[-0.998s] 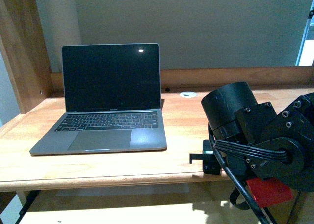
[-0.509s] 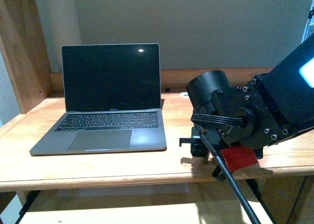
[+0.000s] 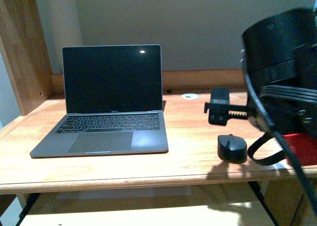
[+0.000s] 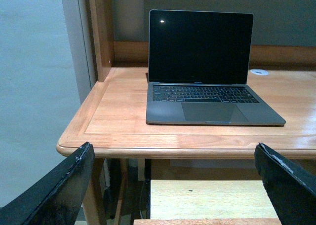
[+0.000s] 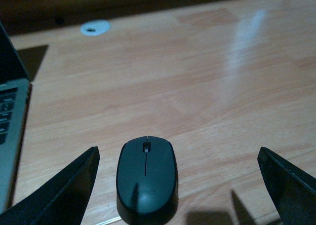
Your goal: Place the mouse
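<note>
The small black mouse lies flat on the wooden desk, near its front edge, to the right of the grey laptop. My right gripper hangs above and just behind it, open and empty. In the right wrist view the mouse sits free on the wood between the spread fingers, closer to one of them, touching neither. My left gripper is open and empty, low in front of the desk's front edge; it does not show in the front view.
The laptop stands open with a dark screen at the desk's left middle. A white cable grommet sits by the back rail. A wooden side panel closes the desk's left end. My right arm fills the right of the front view.
My right arm has risen from the desk's front edge and swung up and right. The mouse, hidden before, now lies uncovered on the desk below the open gripper.
</note>
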Controlling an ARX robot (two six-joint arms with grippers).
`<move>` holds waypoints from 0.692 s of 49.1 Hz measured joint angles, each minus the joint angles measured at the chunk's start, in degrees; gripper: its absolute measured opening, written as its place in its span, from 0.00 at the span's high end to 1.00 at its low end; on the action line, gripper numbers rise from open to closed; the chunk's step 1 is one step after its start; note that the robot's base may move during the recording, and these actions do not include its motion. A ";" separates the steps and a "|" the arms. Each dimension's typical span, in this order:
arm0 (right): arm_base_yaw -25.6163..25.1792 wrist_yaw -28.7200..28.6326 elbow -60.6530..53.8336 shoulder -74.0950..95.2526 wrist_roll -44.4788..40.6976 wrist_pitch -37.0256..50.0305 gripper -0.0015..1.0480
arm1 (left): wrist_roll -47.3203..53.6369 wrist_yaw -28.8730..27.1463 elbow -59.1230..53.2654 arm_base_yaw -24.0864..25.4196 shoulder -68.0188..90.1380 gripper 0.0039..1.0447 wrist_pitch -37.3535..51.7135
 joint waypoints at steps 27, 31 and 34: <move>-13.77 -25.68 -46.01 -30.27 -17.27 38.97 0.98 | 0.00 0.00 0.00 0.07 0.00 0.06 -0.02; -14.29 -26.47 -47.60 -32.61 -17.33 37.62 0.98 | 0.00 0.00 0.00 0.07 0.00 0.06 -0.02; -14.69 -26.86 -48.59 -34.42 -17.33 36.41 0.98 | 0.00 0.00 0.00 0.07 0.00 0.06 -0.02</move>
